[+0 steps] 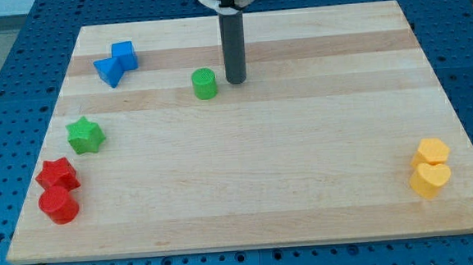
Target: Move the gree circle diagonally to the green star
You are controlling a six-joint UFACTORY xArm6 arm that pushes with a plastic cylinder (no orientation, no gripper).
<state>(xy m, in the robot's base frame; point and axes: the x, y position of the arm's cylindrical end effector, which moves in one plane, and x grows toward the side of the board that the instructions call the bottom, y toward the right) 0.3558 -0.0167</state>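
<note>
The surface is a pale wooden board that fills most of the view, resting on a blue perforated base. From the view's top a dark rod comes straight down onto the board; this serves as the end effector, and it has no jaws to spread or close, so it holds nothing. My tip rests on the wood in the upper middle of the board.

The two yellow blocks lie far toward the view's bottom right of my tip, touching each other: a yellow hexagon-like block above a yellow heart. Far toward the view's bottom left of my tip sit a red star and, touching it below, a red cylinder. To the view's left of my tip and a little higher are two blue blocks in contact, a blue cube and a blue triangle-like block. The green star lies well to the left and lower than my tip, between the blue pair and the red pair. The green circle, an upright short cylinder, stands just beside my tip on the view's left, with a narrow gap of wood between them.
</note>
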